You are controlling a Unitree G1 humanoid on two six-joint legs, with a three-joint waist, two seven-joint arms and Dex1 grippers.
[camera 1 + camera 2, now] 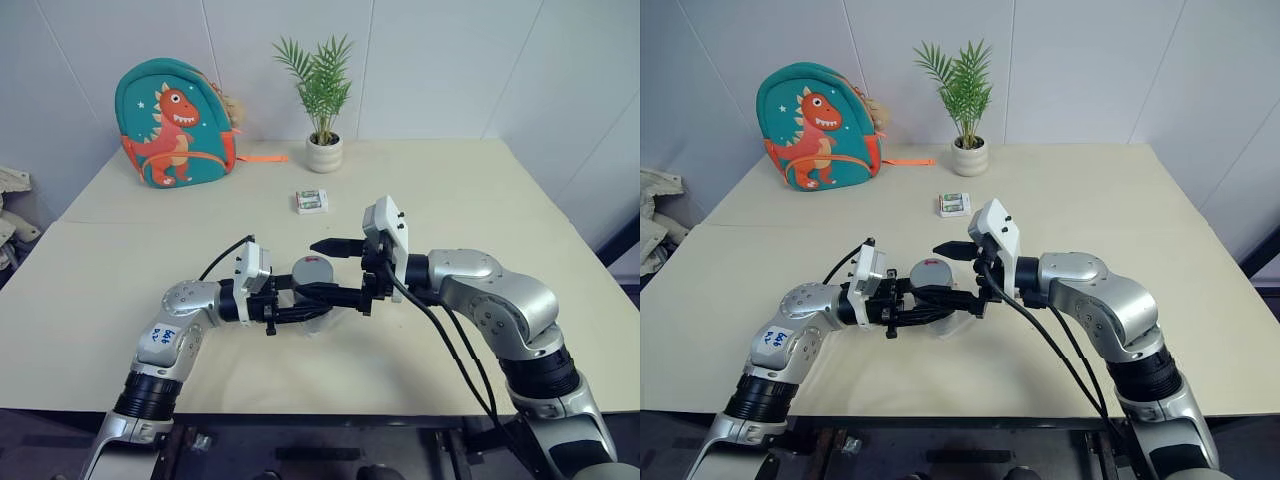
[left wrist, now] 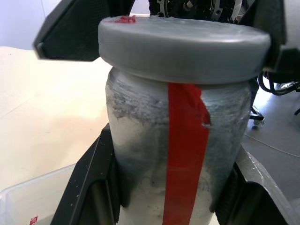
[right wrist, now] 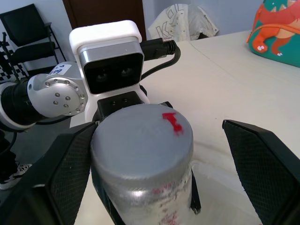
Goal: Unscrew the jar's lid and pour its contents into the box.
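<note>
Left gripper [image 1: 318, 293] jaws clamped on jar [image 2: 178, 154], steadying it upright. Right gripper [image 3: 154, 154] jaws apart, bracketing lid [image 3: 140, 136] from 3 o'clock for unscrewing.

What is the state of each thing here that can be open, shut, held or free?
jar: upright, held by the left gripper.
lid: on the jar, between the spread fingers of the right gripper.
left gripper: shut on the jar.
right gripper: open around the lid.
box: lies on the table below the jar, open on top.
small white packet: on the table, free.
</note>
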